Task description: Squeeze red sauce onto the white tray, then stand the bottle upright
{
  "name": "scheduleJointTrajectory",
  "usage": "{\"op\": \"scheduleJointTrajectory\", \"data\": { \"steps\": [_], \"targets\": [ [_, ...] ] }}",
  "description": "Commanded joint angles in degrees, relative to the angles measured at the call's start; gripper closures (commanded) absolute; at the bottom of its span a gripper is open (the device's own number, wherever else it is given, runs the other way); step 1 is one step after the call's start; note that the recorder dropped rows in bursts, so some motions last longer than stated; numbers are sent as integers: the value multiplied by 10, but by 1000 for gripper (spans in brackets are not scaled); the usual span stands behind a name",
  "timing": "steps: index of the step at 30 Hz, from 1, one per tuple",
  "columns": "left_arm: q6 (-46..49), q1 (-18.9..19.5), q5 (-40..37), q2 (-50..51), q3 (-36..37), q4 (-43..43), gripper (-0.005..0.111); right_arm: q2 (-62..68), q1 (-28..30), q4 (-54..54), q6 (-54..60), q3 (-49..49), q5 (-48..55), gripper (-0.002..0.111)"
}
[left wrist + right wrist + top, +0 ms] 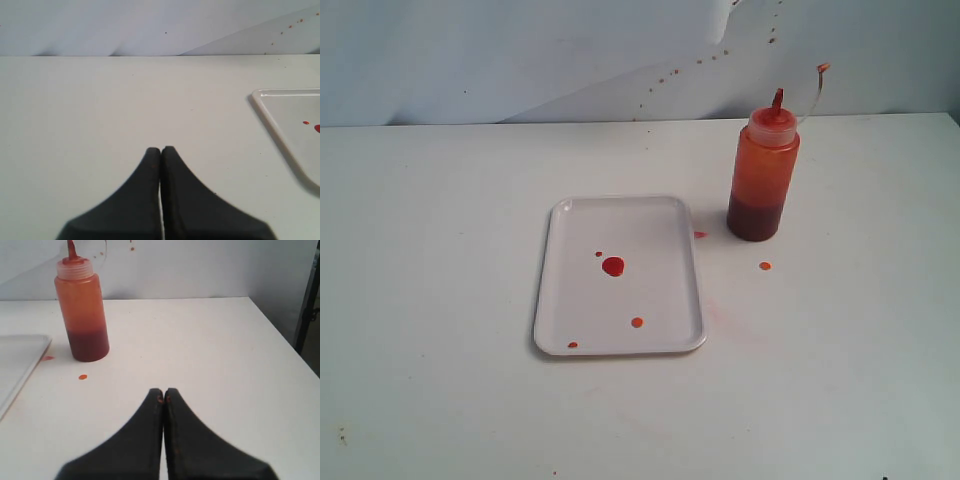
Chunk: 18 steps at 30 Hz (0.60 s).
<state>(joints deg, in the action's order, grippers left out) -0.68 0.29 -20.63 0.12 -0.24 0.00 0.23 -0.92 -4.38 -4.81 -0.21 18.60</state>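
Standing beside one tray (660, 290) with four drops (612, 266), one bottle (763, 180); both jaws closed, empty.

White tray (290, 107) cut off at view edge — bottle (82, 315) nozzle tip cropped, cap (823, 68) seemingly blurred.

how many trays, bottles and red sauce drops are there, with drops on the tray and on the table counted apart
white tray: 1
bottle: 1
red sauce drops on the tray: 4
red sauce drops on the table: 2
total: 8
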Motion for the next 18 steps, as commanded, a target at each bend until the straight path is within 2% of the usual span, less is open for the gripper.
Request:
{"op": "scheduleJointTrajectory", "data": {
  "steps": [1,18],
  "targets": [
    [-6,2,7,-1,2,0,107,-2,4,6,-17,2,3,108],
    [-6,2,7,-1,2,0,107,-2,3,24,-10,2,8,108]
  ]
}}
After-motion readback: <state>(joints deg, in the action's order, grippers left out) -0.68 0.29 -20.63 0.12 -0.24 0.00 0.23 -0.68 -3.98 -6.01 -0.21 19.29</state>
